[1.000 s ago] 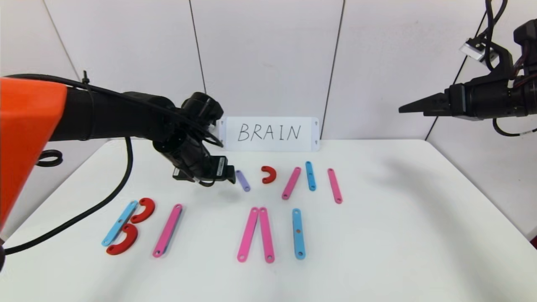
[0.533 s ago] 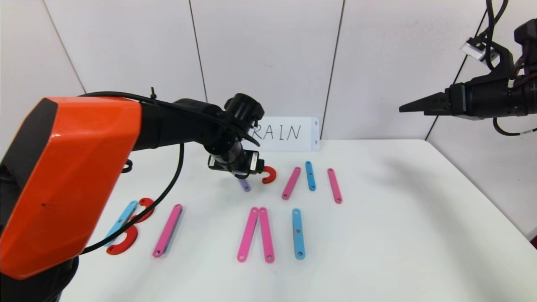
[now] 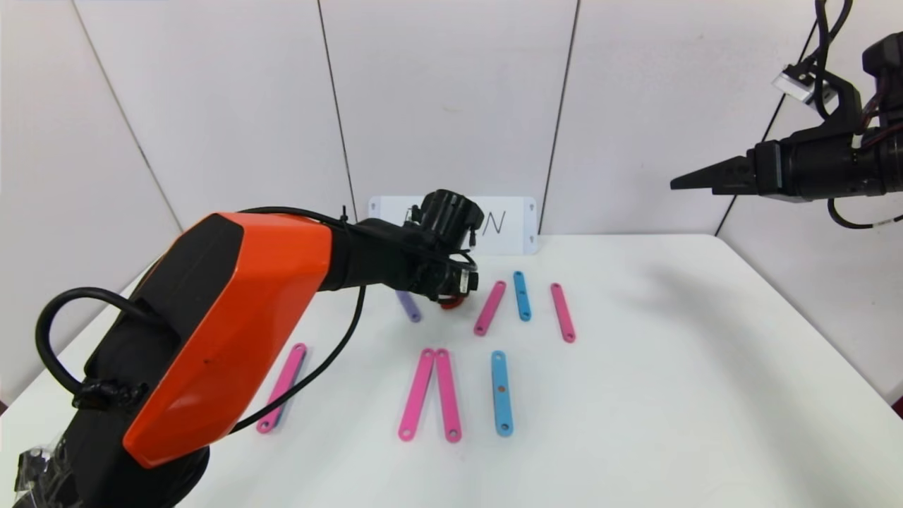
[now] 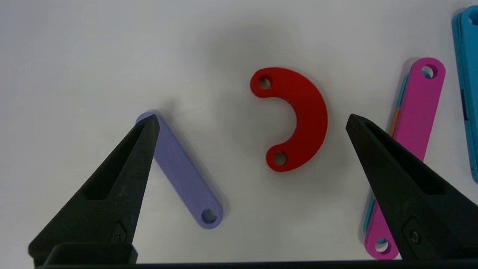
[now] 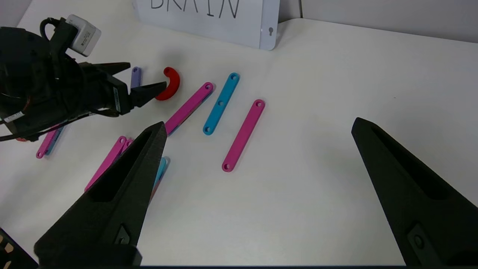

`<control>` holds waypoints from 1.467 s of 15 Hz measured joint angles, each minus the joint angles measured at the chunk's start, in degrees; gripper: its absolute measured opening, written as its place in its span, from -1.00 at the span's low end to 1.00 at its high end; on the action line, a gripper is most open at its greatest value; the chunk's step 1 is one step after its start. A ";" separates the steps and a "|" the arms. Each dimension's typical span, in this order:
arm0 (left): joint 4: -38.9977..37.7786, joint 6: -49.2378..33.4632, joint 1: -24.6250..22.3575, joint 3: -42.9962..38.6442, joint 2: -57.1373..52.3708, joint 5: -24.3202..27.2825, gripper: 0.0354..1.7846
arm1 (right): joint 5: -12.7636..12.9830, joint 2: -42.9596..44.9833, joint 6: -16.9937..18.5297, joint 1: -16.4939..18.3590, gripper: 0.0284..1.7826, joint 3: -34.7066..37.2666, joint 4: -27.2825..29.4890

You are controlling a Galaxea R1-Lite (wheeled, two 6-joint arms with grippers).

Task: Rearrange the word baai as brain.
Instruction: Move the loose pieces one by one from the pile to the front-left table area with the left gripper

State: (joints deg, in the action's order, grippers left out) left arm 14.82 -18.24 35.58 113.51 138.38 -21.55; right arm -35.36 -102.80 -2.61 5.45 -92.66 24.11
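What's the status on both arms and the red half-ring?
Left gripper open, over the red half-ring, not touching. Right gripper open, parked high on the right. Half-ring flat on the table, purple strip close beside one of the fingers.

Bright, even light falls from overhead on the white counter (image 3: 670,395), with no glare. Shadows are soft: a broad grey smudge lies on the counter at the far right in the head view, and a faint one spreads around the red half-ring (image 4: 295,116) in the left wrist view. Thin dark edges hug the purple strip (image 4: 183,175) and the pink strip (image 4: 410,149). The flat pieces are sharp in all 3 views. In the right wrist view the near black fingers (image 5: 112,209) look huge and slightly soft. Wall panel seams lean outward toward the head view's edges.
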 joint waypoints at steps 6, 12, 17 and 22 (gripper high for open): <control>-5.92 -0.61 1.18 0.02 3.55 -1.29 0.96 | 0.00 -0.01 0.00 0.00 0.95 0.00 0.09; -5.51 -1.27 1.73 0.05 4.60 -1.76 0.85 | 0.01 -0.01 0.00 0.00 0.95 0.00 0.11; -5.49 -1.22 1.79 0.05 4.93 -1.68 0.07 | 0.00 -0.01 0.00 0.00 0.95 0.02 0.11; -5.66 -1.22 1.78 0.06 5.40 -1.71 -0.69 | -0.07 0.00 0.00 0.00 0.95 0.02 0.17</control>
State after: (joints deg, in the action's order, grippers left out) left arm 9.17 -19.46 37.36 113.57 143.78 -23.26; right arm -35.44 -102.80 -2.61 5.45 -92.64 24.28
